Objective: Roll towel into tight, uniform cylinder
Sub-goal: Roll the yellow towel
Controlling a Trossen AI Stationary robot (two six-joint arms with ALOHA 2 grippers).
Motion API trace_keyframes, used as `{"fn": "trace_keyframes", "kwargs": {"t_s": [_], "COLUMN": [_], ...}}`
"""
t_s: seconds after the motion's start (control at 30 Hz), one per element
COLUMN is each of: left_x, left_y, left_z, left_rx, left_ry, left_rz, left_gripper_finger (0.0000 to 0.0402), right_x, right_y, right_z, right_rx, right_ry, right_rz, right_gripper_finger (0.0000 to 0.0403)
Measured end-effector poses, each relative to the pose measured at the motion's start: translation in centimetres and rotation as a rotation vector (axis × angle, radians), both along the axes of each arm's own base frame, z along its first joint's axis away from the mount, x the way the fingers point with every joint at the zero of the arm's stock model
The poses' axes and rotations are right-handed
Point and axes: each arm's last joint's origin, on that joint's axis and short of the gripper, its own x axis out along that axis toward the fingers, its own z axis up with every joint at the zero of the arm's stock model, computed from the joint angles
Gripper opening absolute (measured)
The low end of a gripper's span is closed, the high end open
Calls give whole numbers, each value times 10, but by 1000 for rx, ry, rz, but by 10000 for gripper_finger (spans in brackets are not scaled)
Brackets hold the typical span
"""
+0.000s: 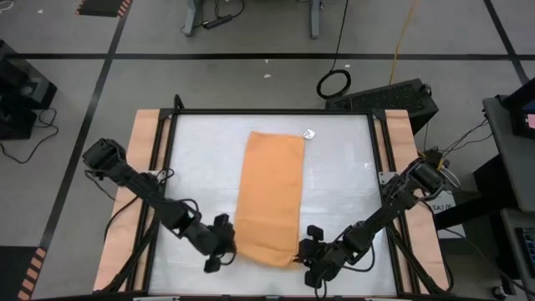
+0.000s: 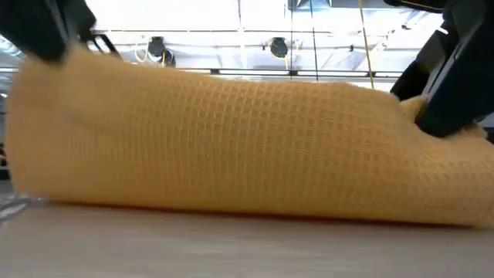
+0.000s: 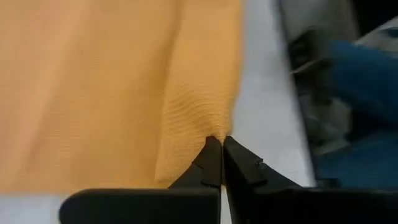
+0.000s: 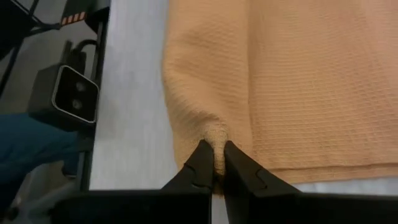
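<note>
The left gripper (image 1: pixel 224 248) has its fingers pinching the near-left corner of the towel (image 1: pixel 269 196), which lies lengthwise on the table (image 1: pixel 201 159), its near end already lifted into a low fold. The right gripper (image 1: pixel 311 251) pinches the near-right corner likewise; holding both corners should keep the roll even across its width.

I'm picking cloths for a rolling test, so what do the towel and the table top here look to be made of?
The towel looks like soft woven cloth, probably cotton: the low view shows a waffle grid of small squares, matte, and it puckers where the left gripper and right gripper pinch it. The table top looks like a smooth white sheet with a faint sheen, maybe plastic or laminate.
</note>
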Motion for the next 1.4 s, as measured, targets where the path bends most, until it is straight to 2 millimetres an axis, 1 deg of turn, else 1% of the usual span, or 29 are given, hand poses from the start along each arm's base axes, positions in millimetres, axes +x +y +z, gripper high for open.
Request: {"fn": "trace_keyframes", "kwargs": {"t_s": [0.17, 0.27, 0.4, 0.53, 0.73, 0.93, 1.03, 1.23, 1.33, 1.4], "left_x": [3, 6, 2, -3, -1, -5, -5, -12, -12, -12], "left_y": [20, 25, 30, 28, 18, 15, 15, 23, 23, 23], "left_z": [-11, -15, -26, -33, -28, -29, -29, -35, -37, -39], "left_rx": [50, 44, 32, 9, -31, -14, -6, 61, 56, 42], "left_ry": [113, 111, 160, 195, 122, 122, 123, 213, 203, 187], "left_rz": [87, 98, 108, 101, 40, 37, 44, 152, 154, 152], "left_gripper_finger": [4, 3, 3, 3, 3, 3, 3, 3, 3, 6], "right_x": [0, 0, 0, 2, 4, 8, 8, 7, 8, 9], "right_y": [-5, -13, -14, -12, -11, -10, -9, -12, -15, -16], "right_z": [0, -5, -8, -7, -6, -15, -17, -19, -20, -20], "right_rx": [-13, -1, 62, 139, 210, 277, 288, 261, 240, 233], "right_ry": [30, 54, 6, -46, -53, -54, -46, -34, -42, -48], "right_rz": [-33, -76, -93, -106, -149, -204, -212, -243, -272, -282], "right_gripper_finger": [6, 6, 6, 6, 6, 6, 6, 8, 18, 33]}}
